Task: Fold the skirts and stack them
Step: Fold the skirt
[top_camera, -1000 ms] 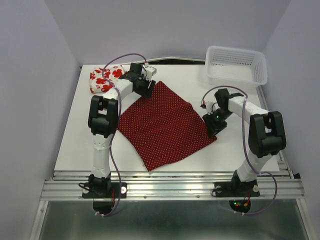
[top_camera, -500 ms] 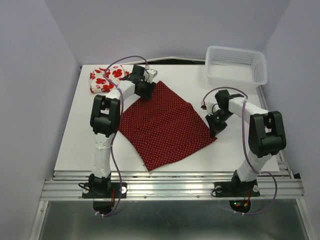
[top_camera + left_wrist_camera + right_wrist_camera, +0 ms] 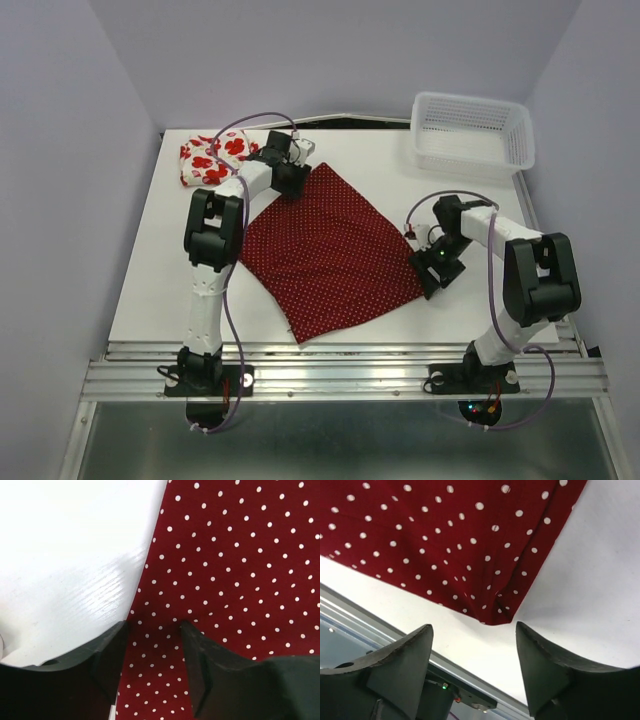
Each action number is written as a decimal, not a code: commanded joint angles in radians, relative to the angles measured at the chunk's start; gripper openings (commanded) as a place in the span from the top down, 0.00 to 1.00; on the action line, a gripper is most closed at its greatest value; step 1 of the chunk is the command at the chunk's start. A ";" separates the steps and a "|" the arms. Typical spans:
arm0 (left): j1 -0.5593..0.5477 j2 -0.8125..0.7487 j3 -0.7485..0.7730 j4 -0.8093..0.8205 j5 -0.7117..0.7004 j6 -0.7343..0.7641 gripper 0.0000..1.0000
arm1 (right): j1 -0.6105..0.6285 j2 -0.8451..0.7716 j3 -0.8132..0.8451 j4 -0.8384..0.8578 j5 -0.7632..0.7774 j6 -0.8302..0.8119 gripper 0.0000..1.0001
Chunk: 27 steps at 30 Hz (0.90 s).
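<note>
A robotics lab test cell is indicated by a flat white table [image 3: 380, 170] boxed in by plain pale lilac walls [image 3: 60, 150], with two white-and-black jointed robot arms [image 3: 205, 290] bolted to a ribbed aluminium rail [image 3: 340, 375] at its near edge.

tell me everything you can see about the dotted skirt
The dotted skirt is soft dark red cloth with tiny white dots. It lies spread flat and unfolded on the white table as a rough diamond with faint creases. Near its far corner, its edge runs between the open left fingers; whether they touch it is unclear. Its right corner, slightly puckered, lies just ahead of the open right fingers, not gripped.
</note>
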 commanded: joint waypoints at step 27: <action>0.334 -0.527 -0.551 -0.158 0.303 0.151 0.41 | 0.215 0.392 0.581 0.095 -0.122 -0.142 0.59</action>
